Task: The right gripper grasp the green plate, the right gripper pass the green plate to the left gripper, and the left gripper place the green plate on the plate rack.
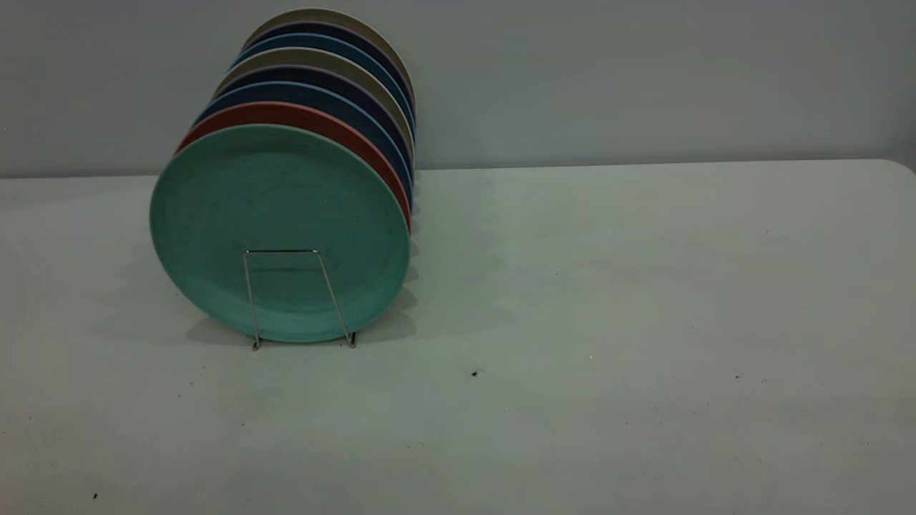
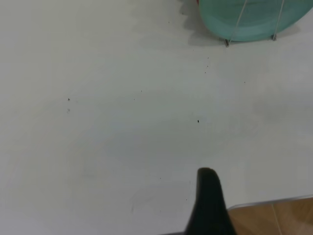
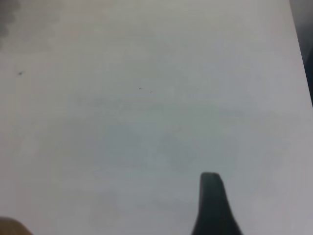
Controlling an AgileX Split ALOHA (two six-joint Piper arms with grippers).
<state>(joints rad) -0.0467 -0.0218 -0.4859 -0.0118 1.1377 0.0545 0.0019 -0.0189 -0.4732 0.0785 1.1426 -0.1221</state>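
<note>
The green plate [image 1: 279, 214] stands upright in the front slot of the plate rack [image 1: 299, 297], at the left of the table. A wire loop of the rack crosses the plate's lower face. Neither arm shows in the exterior view. In the left wrist view, a black part of the left gripper [image 2: 209, 205] hangs over bare table near the table's edge. The plate's lower edge [image 2: 254, 22] and the rack's wires [image 2: 238, 24] lie far off from it. In the right wrist view, a black part of the right gripper [image 3: 211, 205] hangs over bare table, with nothing near it.
Behind the green plate stand a salmon-pink plate [image 1: 315, 118] and several blue and beige plates [image 1: 336, 68] in the same rack. A grey wall lies behind the white table [image 1: 608, 286]. Wooden floor [image 2: 274, 218] shows past the table's edge.
</note>
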